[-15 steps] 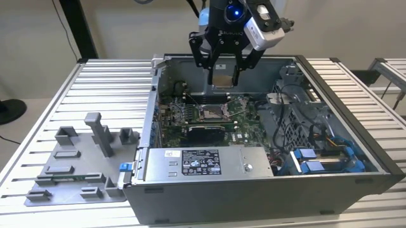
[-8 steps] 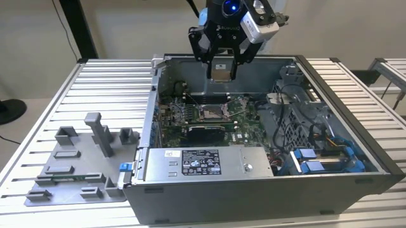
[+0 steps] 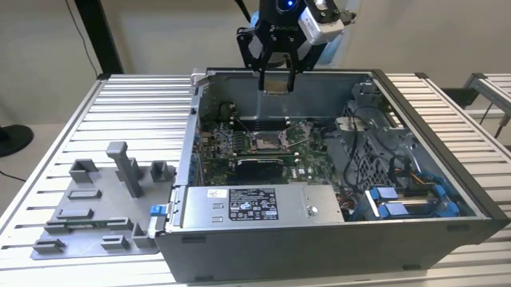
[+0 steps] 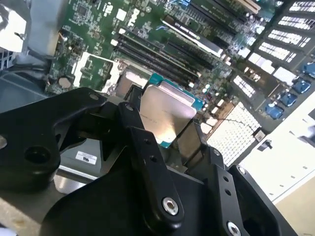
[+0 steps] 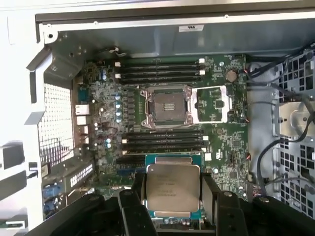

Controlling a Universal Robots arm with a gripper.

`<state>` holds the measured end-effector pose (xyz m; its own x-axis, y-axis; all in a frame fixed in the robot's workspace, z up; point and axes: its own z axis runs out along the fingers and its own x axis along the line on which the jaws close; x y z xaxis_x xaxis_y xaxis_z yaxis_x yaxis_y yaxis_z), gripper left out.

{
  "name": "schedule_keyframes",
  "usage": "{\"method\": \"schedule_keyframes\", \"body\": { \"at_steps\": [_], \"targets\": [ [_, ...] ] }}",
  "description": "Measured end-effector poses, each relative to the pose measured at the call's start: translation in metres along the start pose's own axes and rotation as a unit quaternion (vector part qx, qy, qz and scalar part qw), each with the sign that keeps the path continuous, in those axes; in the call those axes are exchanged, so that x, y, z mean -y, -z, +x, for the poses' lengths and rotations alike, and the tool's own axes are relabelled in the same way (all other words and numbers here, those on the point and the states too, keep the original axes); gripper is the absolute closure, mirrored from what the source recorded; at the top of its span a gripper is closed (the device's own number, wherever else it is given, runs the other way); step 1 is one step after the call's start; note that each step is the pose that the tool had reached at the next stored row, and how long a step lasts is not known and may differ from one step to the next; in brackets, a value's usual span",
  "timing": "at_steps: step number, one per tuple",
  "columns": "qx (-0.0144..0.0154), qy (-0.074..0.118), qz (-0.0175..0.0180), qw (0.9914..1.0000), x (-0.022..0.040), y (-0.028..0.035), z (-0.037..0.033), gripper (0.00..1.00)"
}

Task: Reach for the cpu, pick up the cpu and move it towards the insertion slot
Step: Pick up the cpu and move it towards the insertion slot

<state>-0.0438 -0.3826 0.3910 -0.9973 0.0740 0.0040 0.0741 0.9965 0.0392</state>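
Silvery cpu (image 5: 173, 190) pinched in black tool (image 5: 172, 196) (fingers either side), above insertion slot (image 5: 166, 105).

Matt black hand (image 5: 173, 196) grips brushed-metal cpu (image 5: 173, 190).

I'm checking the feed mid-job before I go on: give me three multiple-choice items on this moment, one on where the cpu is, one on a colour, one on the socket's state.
1. Where is the cpu?
A. In the grey tray outside the case
B. Between the fingers of the gripper, above the open computer case
C. Seated in the insertion slot

2. What colour is the cpu's top?
A. Silvery
B. Red
C. Black

3. What state is the insertion slot in?
A. Covered by a cooler
B. Holding a chip
C. Open, its dark centre bare

Answers: 1 B, both wrist views show the chip gripped over the motherboard. 2 A, its metal lid shines silver. 3 C, the first wrist view shows the frame swung aside and no chip inside.
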Motion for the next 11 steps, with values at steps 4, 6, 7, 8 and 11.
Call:
{"method": "schedule_keyframes", "body": {
  "at_steps": [4,6,7,8,11],
  "targets": [
    [0.0,0.0,0.0,1.0,-0.0157,-0.0008,0.0011,1.0],
    [0.0,0.0,0.0001,1.0,-0.0227,-0.0013,0.0016,1.0],
    [0.0,0.0,0.0,1.0,-0.0255,-0.0015,0.0016,1.0],
    [0.0,0.0,0.0001,1.0,-0.0281,-0.0017,0.0013,1.0],
    [0.0,0.0,0.0,1.0,-0.0344,-0.0022,-0.0004,1.0]
  ]
}}
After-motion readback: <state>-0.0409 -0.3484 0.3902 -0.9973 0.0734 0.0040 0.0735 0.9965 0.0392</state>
